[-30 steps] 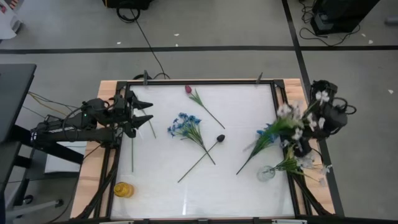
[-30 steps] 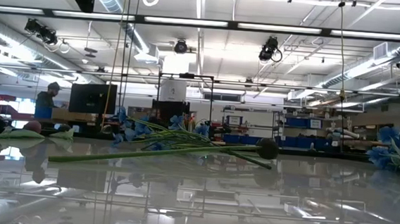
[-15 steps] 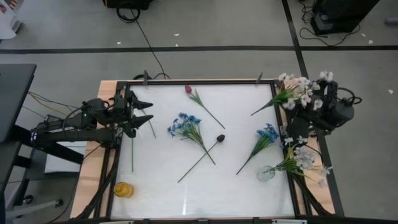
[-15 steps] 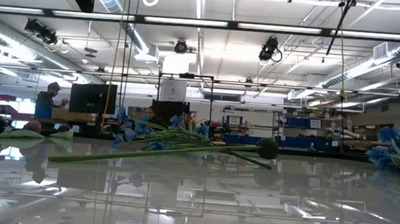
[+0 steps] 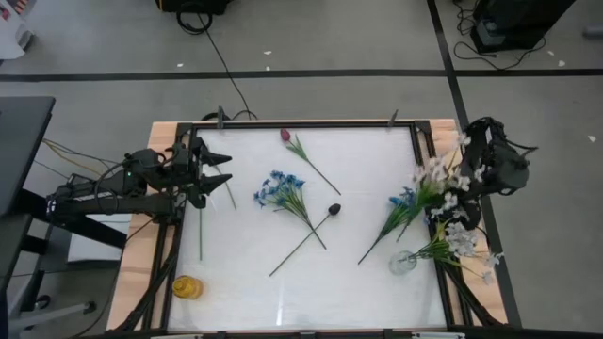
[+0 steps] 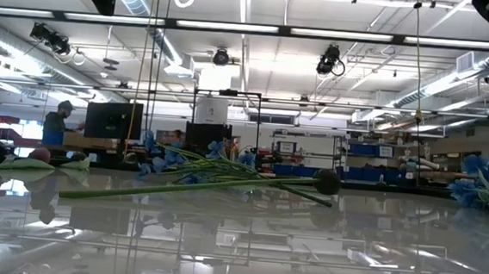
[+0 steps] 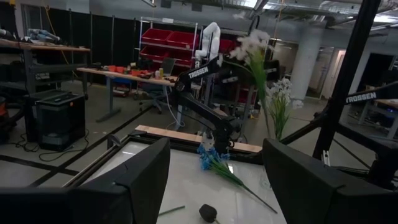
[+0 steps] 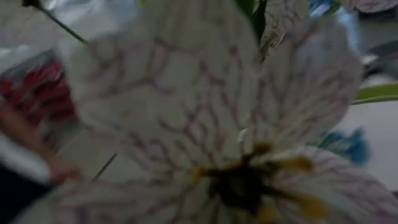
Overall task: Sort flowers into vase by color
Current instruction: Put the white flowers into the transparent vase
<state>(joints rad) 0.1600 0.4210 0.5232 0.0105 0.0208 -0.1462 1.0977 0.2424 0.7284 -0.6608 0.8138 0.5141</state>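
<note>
Right claw (image 5: 462,193) at right edge of frame, clamped on white spray (image 5: 438,176), held above the worktop (image 5: 283,292) near a blue bunch (image 5: 403,202). Glass vase (image 5: 403,263) lower right holds more white sprays. Left claw (image 5: 219,170) idle at left edge, fingers apart.

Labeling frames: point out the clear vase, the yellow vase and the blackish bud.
clear vase (image 5: 403,263), high view, on its glass rim.
yellow vase (image 5: 187,287), high view, on its body.
blackish bud (image 5: 334,209), high view, on the bud head.
</note>
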